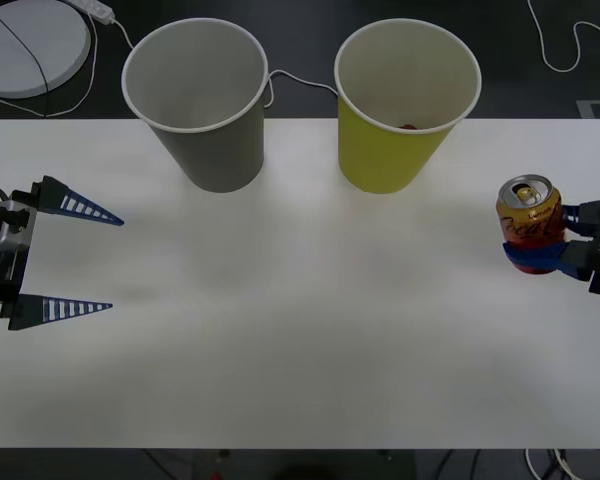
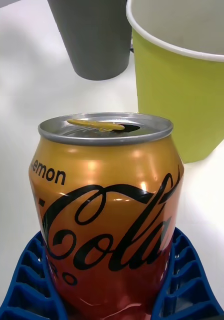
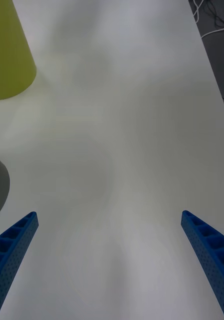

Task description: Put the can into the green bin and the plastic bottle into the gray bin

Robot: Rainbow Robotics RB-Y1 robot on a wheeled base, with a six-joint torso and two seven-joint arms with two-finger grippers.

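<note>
On the white bench (image 1: 300, 350), before a dark floor with cables, the right claw (image 1: 540, 240) pinches the small red-orange can (image 1: 528, 215) near the yellow-green paper bin (image 1: 395, 150), the left claw (image 1: 100, 262) is spread wide, and something small inside that bin is hard to make out.

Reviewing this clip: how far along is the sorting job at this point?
Nothing is binned for certain yet, though something small and dark lies inside the green bin. In hand: the right gripper is shut on the upright can at the table's right edge. The left gripper waits open at the left. Left to do: drop the can in the green bin; the gray bin looks empty.
</note>
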